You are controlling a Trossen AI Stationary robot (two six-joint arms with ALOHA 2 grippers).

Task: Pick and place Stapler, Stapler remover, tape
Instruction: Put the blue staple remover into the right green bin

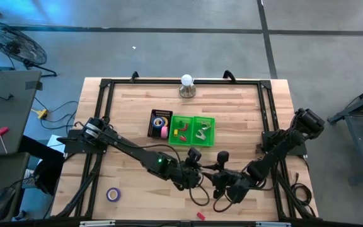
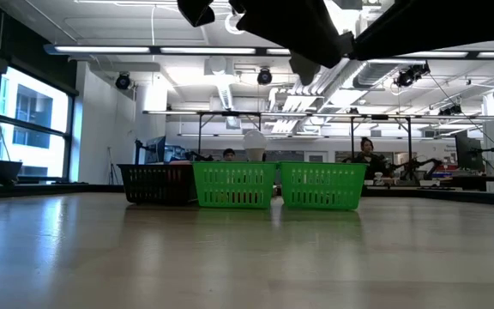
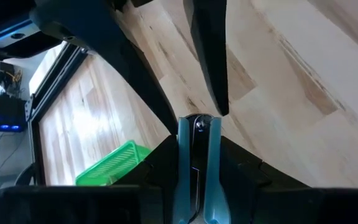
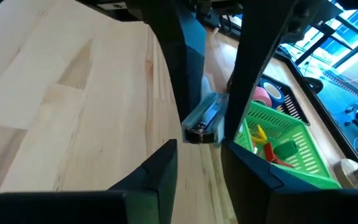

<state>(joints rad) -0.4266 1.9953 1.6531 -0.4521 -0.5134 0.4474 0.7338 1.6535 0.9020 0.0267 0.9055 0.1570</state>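
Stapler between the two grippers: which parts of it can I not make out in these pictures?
High view: the stapler is hidden under the left gripper and right gripper.
Low view: the top edge cuts off the arms; no stapler shows.
Left wrist view: the bottom edge cuts off its rear.
Right wrist view: the left gripper's fingers cover all but its tip.

The stapler (image 3: pixel 197 168) runs off the left wrist picture's lower edge, its sides covered by dark fingers. In the low view both arms are cut off at the top edge. The contents of the green baskets (image 1: pixel 193 130) show from above as red, yellow and silver pieces.
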